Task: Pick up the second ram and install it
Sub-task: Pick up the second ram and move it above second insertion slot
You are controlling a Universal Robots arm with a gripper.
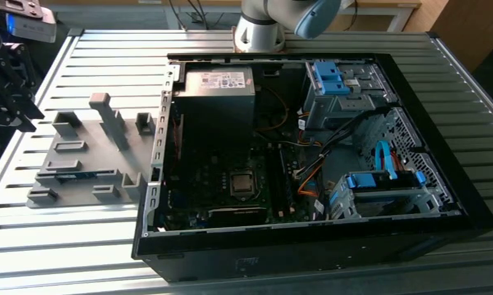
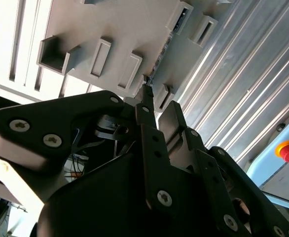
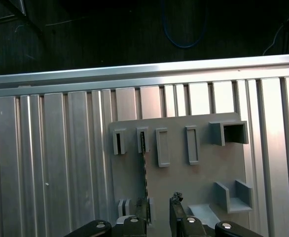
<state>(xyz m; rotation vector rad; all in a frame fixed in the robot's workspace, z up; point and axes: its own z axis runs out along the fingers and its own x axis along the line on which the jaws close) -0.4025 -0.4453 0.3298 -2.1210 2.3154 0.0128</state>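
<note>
In the exterior view, the gripper (image 1: 21,117) hung over the slatted aluminium table (image 1: 82,246) at the exterior view's left edge, above and to the left of the grey holder fixture (image 1: 107,132). The second ram (image 1: 76,174) lay edge-up in a long slot of that fixture, a thin blue-green strip, apart from the gripper. To the exterior view's right stood the open computer case (image 1: 443,203), with its motherboard (image 1: 205,184), CPU socket (image 1: 242,182), power supply (image 1: 219,83) and blue drive clips (image 1: 330,77) exposed. The arm's base (image 1: 261,27) rose behind the case.

In the second wrist view, the gripper (image 2: 158,101) pointed at the fixture (image 2: 129,24), its dark fingers (image 2: 147,118) spread with a gap between them and nothing pinched. The ram (image 2: 160,52) showed as a thin dark edge running along its slot, close to one fingertip. A red stop button (image 2: 288,150) sat off to the side.

In the first wrist view, the gripper (image 3: 160,203) was apart from the fixture (image 3: 203,168), jaws parted and empty. The ram (image 3: 144,168) stood on edge in its slot, a narrow line in line with one finger (image 3: 142,217) rather than between the two.
</note>
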